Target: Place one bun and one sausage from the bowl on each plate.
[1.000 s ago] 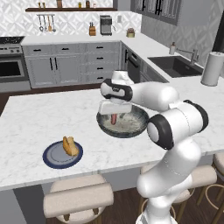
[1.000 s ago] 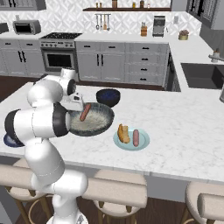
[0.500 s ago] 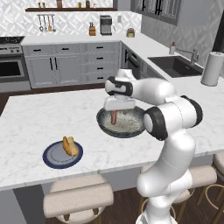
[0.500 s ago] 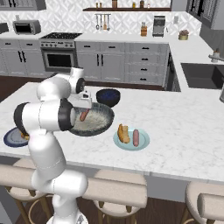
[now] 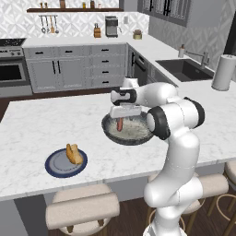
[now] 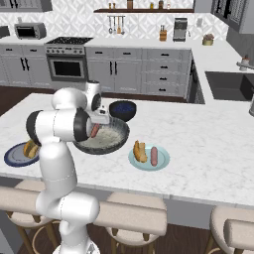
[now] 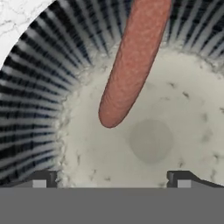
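The wide, shallow dark grey bowl with its speckled pale interior [image 7: 35,109] lies open from above; its floor is bare apart from one reddish-brown sausage [image 7: 131,61] leaning along the ribbed wall. The gripper [image 7: 111,179] hangs over that floor, fingers spread wide, nothing between them. Just behind the big bowl stands a smaller, deeper dark blue bowl [image 6: 122,109]. The white marble island top [image 5: 50,120] is bare between the big bowl and the dark navy plate [image 5: 57,166], and between it and the pale teal plate [image 6: 163,161].

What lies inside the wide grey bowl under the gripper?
One sausage leans on the ribbed wall of the bowl, its end on the speckled floor. The open gripper hangs above it; the arm hides part of the bowl from the base views.
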### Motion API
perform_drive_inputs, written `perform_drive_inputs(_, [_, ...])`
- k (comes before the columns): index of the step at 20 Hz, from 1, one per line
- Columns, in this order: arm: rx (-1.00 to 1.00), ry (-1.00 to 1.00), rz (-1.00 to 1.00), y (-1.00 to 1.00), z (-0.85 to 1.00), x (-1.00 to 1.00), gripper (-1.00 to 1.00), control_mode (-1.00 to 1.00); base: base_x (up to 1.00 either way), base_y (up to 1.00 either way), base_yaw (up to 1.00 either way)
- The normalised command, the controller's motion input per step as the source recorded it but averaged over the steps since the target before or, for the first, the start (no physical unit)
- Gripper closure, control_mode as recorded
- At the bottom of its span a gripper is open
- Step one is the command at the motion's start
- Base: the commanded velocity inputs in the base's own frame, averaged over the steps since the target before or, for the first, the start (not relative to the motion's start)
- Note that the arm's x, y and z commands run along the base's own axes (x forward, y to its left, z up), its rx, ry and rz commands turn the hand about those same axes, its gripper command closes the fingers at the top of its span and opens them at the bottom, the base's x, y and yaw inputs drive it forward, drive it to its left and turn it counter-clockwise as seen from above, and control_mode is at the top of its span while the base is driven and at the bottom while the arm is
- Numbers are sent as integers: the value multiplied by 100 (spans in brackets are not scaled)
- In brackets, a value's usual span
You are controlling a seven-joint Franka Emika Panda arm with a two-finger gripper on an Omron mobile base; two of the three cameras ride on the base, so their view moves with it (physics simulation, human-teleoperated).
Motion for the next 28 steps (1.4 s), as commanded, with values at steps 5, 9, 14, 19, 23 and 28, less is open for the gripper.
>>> perform_drive_inputs(5, [0, -11, -16, 10, -15, 48, -100, -100, 0, 0, 0])
perform_drive_inputs(9, [2, 0, -21, 0, -25, 51, -100, -100, 0, 0, 0])
perform_drive_inputs(14, [2, 0, -11, 0, -19, 29, -100, -100, 0, 0, 0])
perform_drive_inputs(19, [0, 2, 0, 0, -25, 10, -100, -100, 0, 0, 0])
perform_drive_inputs(23, [0, 0, 0, 0, -30, 1, 100, -100, 0, 0, 0])
perform_drive_inputs(28, [0, -1, 0, -4, 3, 0, 100, -100, 0, 0, 0])
